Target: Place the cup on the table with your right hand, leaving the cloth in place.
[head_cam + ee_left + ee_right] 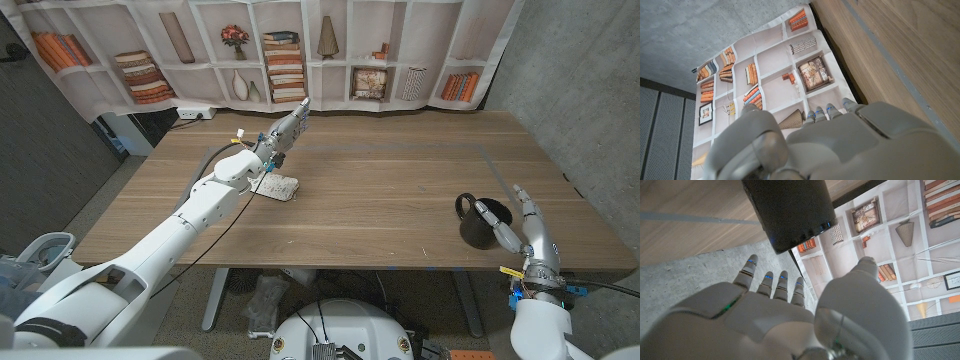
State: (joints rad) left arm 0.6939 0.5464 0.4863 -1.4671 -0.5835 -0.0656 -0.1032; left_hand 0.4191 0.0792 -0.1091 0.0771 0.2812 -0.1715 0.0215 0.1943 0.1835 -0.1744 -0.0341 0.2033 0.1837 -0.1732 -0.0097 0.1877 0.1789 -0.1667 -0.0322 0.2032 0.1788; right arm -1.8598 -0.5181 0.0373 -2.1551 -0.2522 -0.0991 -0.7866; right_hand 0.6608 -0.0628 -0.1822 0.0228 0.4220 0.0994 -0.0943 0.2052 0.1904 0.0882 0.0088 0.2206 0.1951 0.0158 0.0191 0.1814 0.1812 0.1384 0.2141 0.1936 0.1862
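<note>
The black cup [477,222] sits upright on the wooden worktop [380,190] at the lower right of the frame, handle pointing left. The right hand [515,222] is just beside it with fingers spread and loose, holding nothing. Over at the centre left, the left hand [284,130] hangs in the air with fingers straight out, also empty. The white cloth [276,186] lies on the worktop right below that arm.

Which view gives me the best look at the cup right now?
The head view: the whole black cup stands on the table, handle visible, beside the right hand. The right wrist view shows just part of its dark body, close up. The left wrist view gives no help with it.
</note>
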